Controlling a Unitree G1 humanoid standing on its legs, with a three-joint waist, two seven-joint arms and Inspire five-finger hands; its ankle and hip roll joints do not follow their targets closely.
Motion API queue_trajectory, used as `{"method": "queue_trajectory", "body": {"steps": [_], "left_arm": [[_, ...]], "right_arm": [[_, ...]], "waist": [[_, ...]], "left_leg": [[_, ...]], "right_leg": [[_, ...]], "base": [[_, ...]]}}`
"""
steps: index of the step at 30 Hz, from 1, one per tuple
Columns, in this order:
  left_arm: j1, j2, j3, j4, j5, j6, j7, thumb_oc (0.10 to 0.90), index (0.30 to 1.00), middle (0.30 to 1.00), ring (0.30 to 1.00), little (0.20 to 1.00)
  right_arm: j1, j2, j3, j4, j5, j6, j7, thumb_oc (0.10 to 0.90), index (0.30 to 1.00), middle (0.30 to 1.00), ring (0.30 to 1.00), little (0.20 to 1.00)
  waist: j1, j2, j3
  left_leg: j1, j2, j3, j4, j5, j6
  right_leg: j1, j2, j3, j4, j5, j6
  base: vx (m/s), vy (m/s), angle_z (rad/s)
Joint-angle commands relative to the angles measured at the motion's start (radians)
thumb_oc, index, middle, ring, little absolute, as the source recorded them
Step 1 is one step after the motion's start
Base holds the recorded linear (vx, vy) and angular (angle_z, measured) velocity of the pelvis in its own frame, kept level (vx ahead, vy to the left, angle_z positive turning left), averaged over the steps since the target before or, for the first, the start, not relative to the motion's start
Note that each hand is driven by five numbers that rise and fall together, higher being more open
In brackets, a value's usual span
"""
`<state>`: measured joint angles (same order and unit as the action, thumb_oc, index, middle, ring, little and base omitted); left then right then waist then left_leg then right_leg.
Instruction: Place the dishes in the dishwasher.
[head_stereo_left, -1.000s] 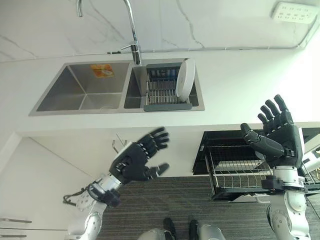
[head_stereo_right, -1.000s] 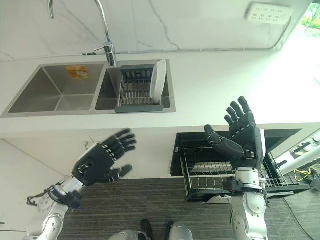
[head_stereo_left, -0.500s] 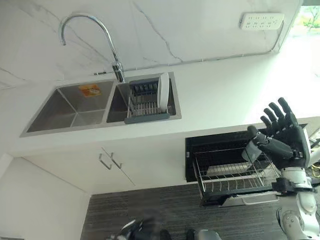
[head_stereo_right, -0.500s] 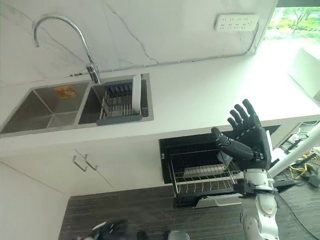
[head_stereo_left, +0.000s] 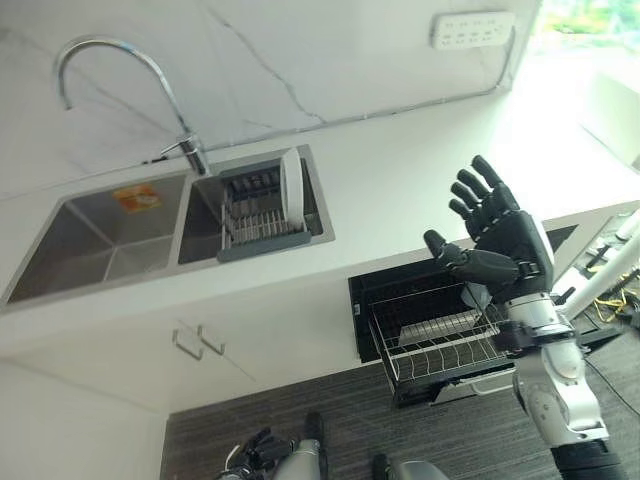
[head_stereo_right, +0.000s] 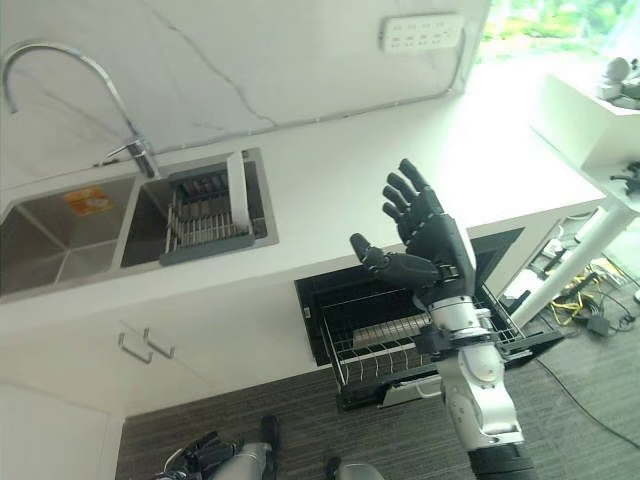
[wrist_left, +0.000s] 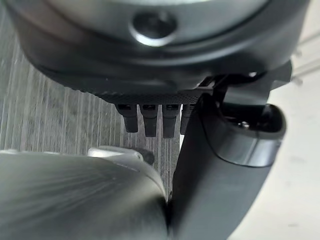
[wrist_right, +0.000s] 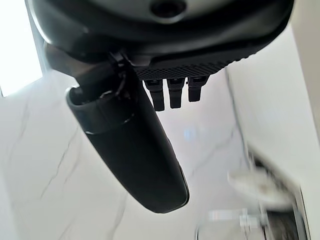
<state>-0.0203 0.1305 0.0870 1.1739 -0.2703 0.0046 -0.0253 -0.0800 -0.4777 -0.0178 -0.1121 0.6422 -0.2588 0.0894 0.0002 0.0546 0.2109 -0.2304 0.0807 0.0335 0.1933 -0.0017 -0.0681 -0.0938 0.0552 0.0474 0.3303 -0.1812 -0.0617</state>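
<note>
The right hand (head_stereo_left: 505, 245) is raised in front of the counter edge with its fingers (head_stereo_left: 478, 195) spread straight and the thumb (head_stereo_left: 455, 255) standing out to the side; it holds nothing. It hangs above the open dishwasher (head_stereo_left: 440, 325), whose wire rack (head_stereo_left: 440, 345) is pulled out below the counter, and it touches neither.

The left hand (head_stereo_left: 258, 450) shows low down by the dark floor, well below the sink; its fingers look loosely extended and empty, as the left wrist view also suggests.

Taking the sink (head_stereo_left: 120, 225) as the landmark: it is a steel double basin set in the white counter (head_stereo_left: 400, 180), well apart from the right hand, on the hand's left and farther back. In its right-hand basin sits a grey drying rack (head_stereo_left: 258, 215), and a white plate (head_stereo_left: 291, 185) stands upright on edge at the rack's right end. A curved tap (head_stereo_left: 120, 80) rises just behind the divide between the basins. Below the sink are white cabinet doors with two handles (head_stereo_left: 200, 342). A white socket strip (head_stereo_left: 470, 28) is fixed to the marble wall, far right of the sink.
</note>
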Motion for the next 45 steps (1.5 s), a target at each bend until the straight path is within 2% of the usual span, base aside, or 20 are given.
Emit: {"method": "queue_trajectory", "body": {"steps": [1,5,6,8,9,12,15,17,23,27,30,32,34,36,37,39,40,41,44,45], "left_arm": [[0.103,0.052,-0.059,0.056,0.045,0.055,0.038,0.8,0.9,0.9,0.9,0.9],[0.093,0.063,-0.085,0.07,0.008,0.043,0.065,0.8,0.9,0.9,0.9,0.9],[0.096,0.068,-0.088,0.072,-0.022,0.032,0.065,0.8,0.9,0.9,0.9,0.9],[0.101,0.071,-0.077,0.073,-0.069,0.022,0.073,0.8,0.9,0.9,0.9,0.9],[0.103,0.07,-0.068,0.071,-0.077,0.019,0.076,0.8,0.9,0.9,0.9,0.9],[0.103,0.071,-0.052,0.07,-0.07,0.031,0.061,0.8,0.9,0.9,0.9,0.9],[0.126,0.058,-0.053,0.082,-0.049,0.025,0.053,0.8,0.9,0.9,0.9,0.9],[0.14,0.058,-0.049,0.084,-0.002,0.033,0.041,0.8,0.9,0.9,0.9,0.9],[0.123,0.07,-0.07,0.09,0.026,0.053,0.039,0.8,0.9,0.9,0.9,0.9],[0.106,0.078,-0.082,0.097,0.02,0.059,0.047,0.8,0.9,0.9,0.9,0.9],[0.095,0.083,-0.078,0.101,0.038,0.036,0.098,0.8,0.9,0.9,0.9,0.9],[0.101,0.087,-0.074,0.092,0.038,0.038,0.117,0.8,0.9,0.9,0.9,0.9],[0.108,0.086,-0.068,0.082,0.008,0.057,0.112,0.8,0.9,0.9,0.9,0.9],[0.122,0.082,-0.041,0.09,0.006,0.062,0.104,0.8,0.9,0.9,0.9,0.9],[0.126,0.079,-0.04,0.104,0.025,0.053,0.102,0.8,0.9,0.9,0.9,0.9],[0.111,0.083,-0.044,0.108,0.08,0.048,0.113,0.8,0.9,0.9,0.9,0.9],[0.076,0.099,-0.073,0.093,0.113,0.062,0.114,0.8,0.9,0.9,0.9,0.9],[0.066,0.101,-0.084,0.084,0.117,0.077,0.124,0.8,0.9,0.9,0.9,0.9],[0.06,0.105,-0.109,0.054,0.082,0.118,0.151,0.8,0.9,0.9,0.9,0.9],[0.074,0.104,-0.101,0.063,0.048,0.1,0.143,0.8,0.9,0.9,0.9,0.9]], "right_arm": [[-0.042,0.023,-0.033,-0.164,0.025,-0.081,-0.001,0.8,0.9,0.9,0.9,0.9],[-0.045,0.035,-0.027,-0.162,0.051,-0.074,0.023,0.8,0.9,0.9,0.9,0.9],[-0.052,0.04,-0.02,-0.157,0.069,-0.076,0.055,0.8,0.9,0.9,0.9,0.9],[-0.067,0.046,-0.002,-0.151,0.09,-0.074,0.093,0.8,0.9,0.9,0.9,0.9],[-0.077,0.045,0.012,-0.146,0.089,-0.078,0.094,0.8,0.9,0.9,0.9,0.9],[-0.111,0.046,0.042,-0.134,0.062,-0.085,0.08,0.8,0.9,0.9,0.9,0.9],[-0.107,0.048,0.035,-0.146,0.06,-0.071,0.072,0.8,0.9,0.9,0.9,0.9],[-0.099,0.041,0.037,-0.163,0.042,-0.027,0.102,0.8,0.9,0.9,0.9,0.9],[-0.157,0.029,0.088,-0.149,0.012,0.01,0.111,0.8,0.9,0.9,0.9,0.9],[-0.251,0.035,0.14,-0.108,-0.009,0.028,0.054,0.8,0.9,0.9,0.9,0.9],[-0.301,0.042,0.161,-0.055,-0.015,0.022,-0.005,0.8,0.9,0.9,0.9,0.9],[-0.321,0.037,0.167,-0.037,-0.037,0.013,-0.03,0.8,0.9,0.9,0.9,0.9],[-0.34,0.034,0.172,-0.031,-0.035,0.016,-0.043,0.8,0.9,0.9,0.9,0.9],[-0.372,0.043,0.172,-0.028,-0.051,0.03,-0.065,0.8,0.9,0.9,0.9,0.9],[-0.358,0.048,0.165,-0.041,-0.069,0.037,-0.071,0.8,0.9,0.9,0.9,0.9],[-0.338,0.049,0.153,-0.06,-0.05,0.049,-0.097,0.8,0.9,0.9,0.9,0.9],[-0.317,0.057,0.151,-0.073,-0.039,0.026,-0.121,0.8,0.9,0.9,0.9,0.9],[-0.3,0.059,0.143,-0.081,-0.027,0.025,-0.12,0.8,0.9,0.9,0.9,0.9],[-0.28,0.065,0.156,-0.069,-0.01,-0.001,-0.102,0.8,0.9,0.9,0.9,0.9],[-0.278,0.078,0.153,-0.065,-0.033,-0.013,-0.068,0.8,0.9,0.9,0.9,0.9]], "waist": [[0.007,-0.048,-0.053],[-0.002,-0.044,-0.062],[0.006,-0.042,-0.059],[0.035,-0.045,-0.053],[0.046,-0.051,-0.048],[0.064,-0.063,-0.044],[0.067,-0.064,-0.051],[0.075,-0.06,-0.066],[0.092,-0.058,-0.08],[0.119,-0.056,-0.088],[0.124,-0.059,-0.089],[0.137,-0.071,-0.074],[0.15,-0.076,-0.058],[0.16,-0.049,-0.054],[0.152,-0.039,-0.056],[0.14,-0.044,-0.067],[0.131,-0.052,-0.073],[0.125,-0.053,-0.074],[0.103,-0.049,-0.071],[0.094,-0.04,-0.057]], "left_leg": [[-0.043,-0.027,0.051,0.107,-0.083,0.048],[-0.005,-0.041,0.055,0.107,-0.121,0.066],[0.006,-0.026,0.086,0.107,-0.129,0.063],[-0.001,0.001,0.139,0.107,-0.129,0.052],[0.012,0.001,0.156,0.107,-0.136,0.054],[-0.014,0.02,0.202,0.107,-0.128,0.051],[-0.028,0.035,0.236,0.107,-0.12,0.045],[-0.041,0.027,0.221,0.107,-0.117,0.045],[-0.043,0.01,0.184,0.107,-0.112,0.041],[-0.047,0.002,0.166,0.107,-0.105,0.036],[-0.008,-0.008,0.185,0.107,-0.119,0.043],[0.025,-0.049,0.148,0.107,-0.103,0.039],[0.027,-0.067,0.093,0.107,-0.098,0.033],[-0.025,-0.003,0.026,0.107,-0.079,0.001],[-0.037,0.027,0.035,0.107,-0.075,-0.004],[-0.013,0.02,0.074,0.107,-0.102,0.011],[0.0,0.0,0.077,0.107,-0.122,0.038],[0.005,-0.012,0.069,0.107,-0.129,0.048],[0.035,-0.026,0.069,0.107,-0.138,0.063],[0.063,-0.01,0.103,0.107,-0.149,0.054]], "right_leg": [[0.133,-0.127,-0.156,-0.03,-0.059,0.158],[0.082,-0.17,-0.207,-0.03,-0.011,0.182],[0.056,-0.186,-0.277,-0.03,0.015,0.192],[0.049,-0.211,-0.374,-0.03,0.012,0.196],[0.041,-0.235,-0.388,-0.03,0.024,0.209],[0.021,-0.252,-0.415,-0.03,0.013,0.209],[0.03,-0.247,-0.418,-0.03,-0.007,0.203],[0.064,-0.222,-0.407,-0.03,-0.035,0.189],[0.085,-0.199,-0.407,-0.03,-0.051,0.174],[0.105,-0.192,-0.427,-0.03,-0.064,0.167],[0.104,-0.192,-0.443,-0.03,-0.065,0.154],[0.099,-0.203,-0.416,-0.03,-0.049,0.147],[0.099,-0.208,-0.388,-0.03,-0.039,0.147],[0.099,-0.208,-0.373,-0.03,-0.041,0.155],[0.125,-0.218,-0.379,-0.03,-0.056,0.16],[0.147,-0.258,-0.392,-0.03,-0.052,0.196],[0.157,-0.272,-0.389,-0.03,-0.046,0.206],[0.157,-0.266,-0.381,-0.03,-0.038,0.203],[0.086,-0.238,-0.371,-0.03,0.006,0.19],[0.044,-0.267,-0.413,-0.03,0.056,0.202]], "base": [[0.12,0.117,-0.61],[0.1,0.136,-0.39],[-0.06,0.073,-0.66],[-0.1,0.037,-1.26],[-0.11,-0.029,-1.46],[-0.17,-0.034,-0.74],[-0.08,0.014,-0.19],[-0.01,0.006,0.03],[-0.01,-0.016,0.31],[-0.03,-0.046,0.18],[-0.01,-0.043,0.39],[0.06,0.044,0.51],[0.08,0.195,0.39],[0.22,0.477,-0.22],[0.31,0.492,-0.3],[0.32,0.415,-0.08],[0.29,0.277,0.0],[0.25,0.182,-0.05],[0.07,0.043,0.03],[0.02,-0.032,-0.31]]}}
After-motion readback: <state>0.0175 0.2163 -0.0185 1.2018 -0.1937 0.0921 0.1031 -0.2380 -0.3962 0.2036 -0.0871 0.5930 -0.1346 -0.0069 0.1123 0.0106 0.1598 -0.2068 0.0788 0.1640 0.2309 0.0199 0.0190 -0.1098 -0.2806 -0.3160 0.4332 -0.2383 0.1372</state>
